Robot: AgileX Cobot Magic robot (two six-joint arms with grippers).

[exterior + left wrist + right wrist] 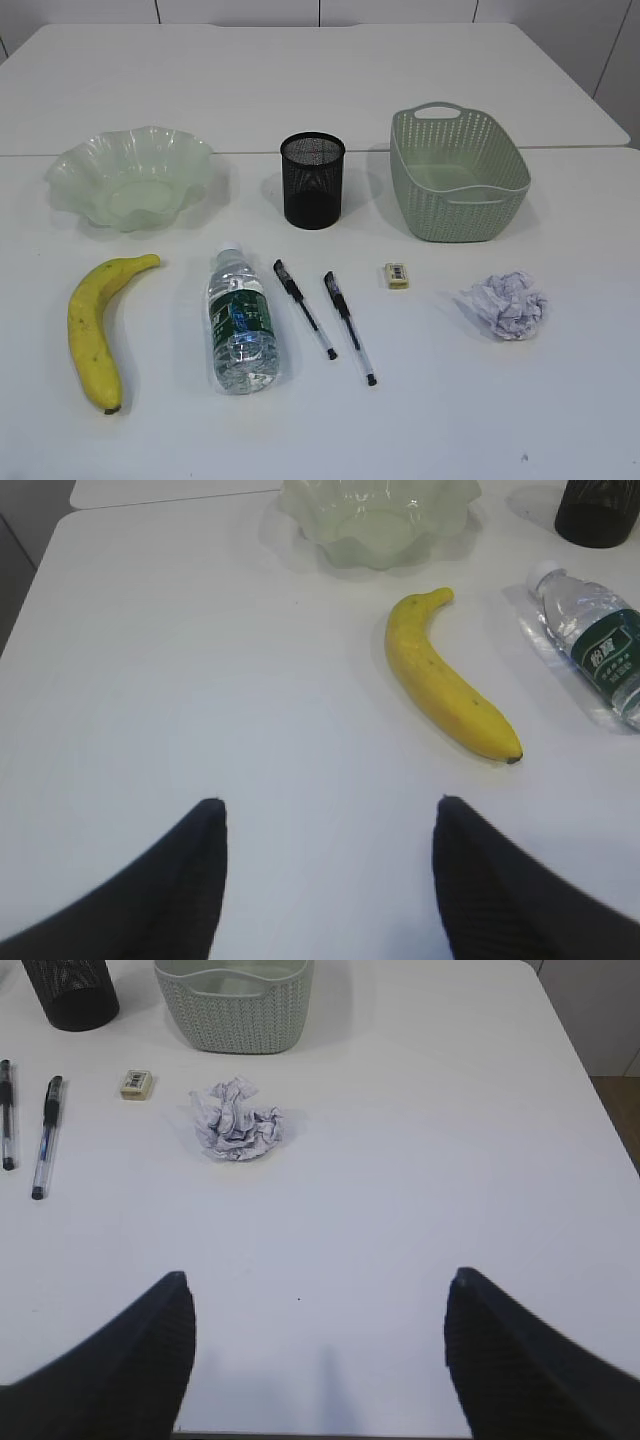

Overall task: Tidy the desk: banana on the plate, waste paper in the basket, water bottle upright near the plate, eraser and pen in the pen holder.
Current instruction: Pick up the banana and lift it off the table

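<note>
On the white desk (440, 420) the banana (93, 331) lies at the front left, below the pale green plate (133, 176). The water bottle (241, 322) lies on its side, with two pens (304, 308) (349, 327) to its right. A small yellow eraser (396, 275) sits below the basket (458, 173), and the waste paper (507, 304) lies at the right. The black pen holder (313, 180) stands at the middle back. My left gripper (326, 805) is open over bare desk, short of the banana (447, 676). My right gripper (318, 1278) is open, short of the waste paper (237, 1120). Neither arm shows in the exterior view.
A seam (570, 149) between two tabletops runs behind the objects. The desk's right edge (590, 1080) and near edge (320, 1436) show in the right wrist view. The desk's left edge (30, 590) shows in the left wrist view.
</note>
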